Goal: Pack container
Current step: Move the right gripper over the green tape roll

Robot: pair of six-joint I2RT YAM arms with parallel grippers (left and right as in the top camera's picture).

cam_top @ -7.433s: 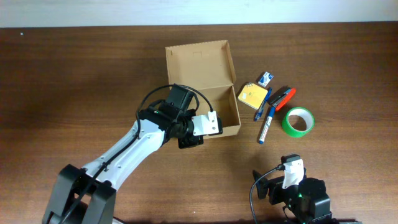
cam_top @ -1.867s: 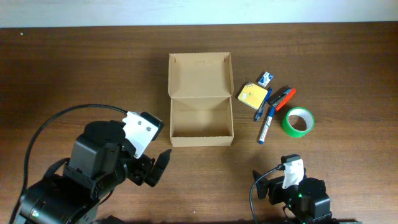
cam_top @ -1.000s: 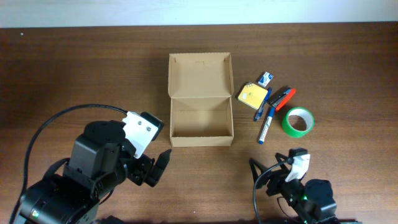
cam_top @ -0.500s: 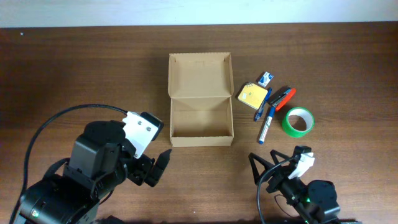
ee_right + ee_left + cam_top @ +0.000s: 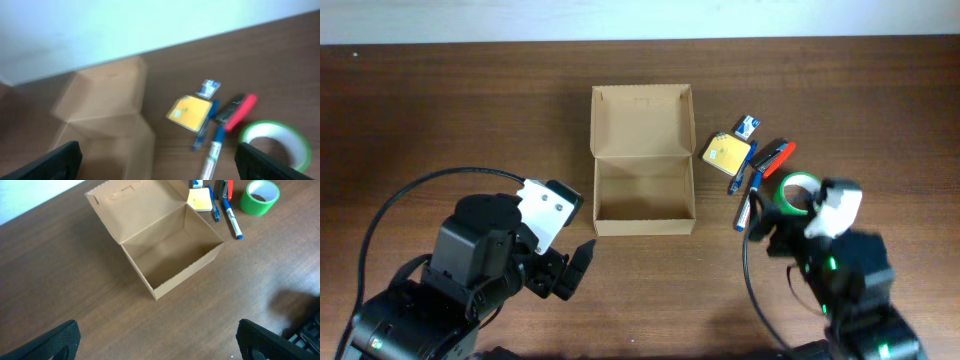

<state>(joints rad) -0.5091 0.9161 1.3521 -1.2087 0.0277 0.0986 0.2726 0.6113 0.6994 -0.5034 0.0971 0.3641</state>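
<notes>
Right arm has advanced from the near edge toward the loose items. Left gripper [image 5: 576,268] has lifted and drawn back to near left, fingers spread wide and empty. Container [image 5: 643,185] sits at table centre, empty, mouth upward, lid laid back toward the far edge, long axis left-to-right. Right gripper [image 5: 159,160], fingers wide and empty, is above the markers [image 5: 744,208] and green tape roll [image 5: 798,184]; first pick judged imminent.

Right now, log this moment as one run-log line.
step: packing not started | container: open, empty | left gripper: open, clear of container | right gripper: open, by green tape roll
</notes>
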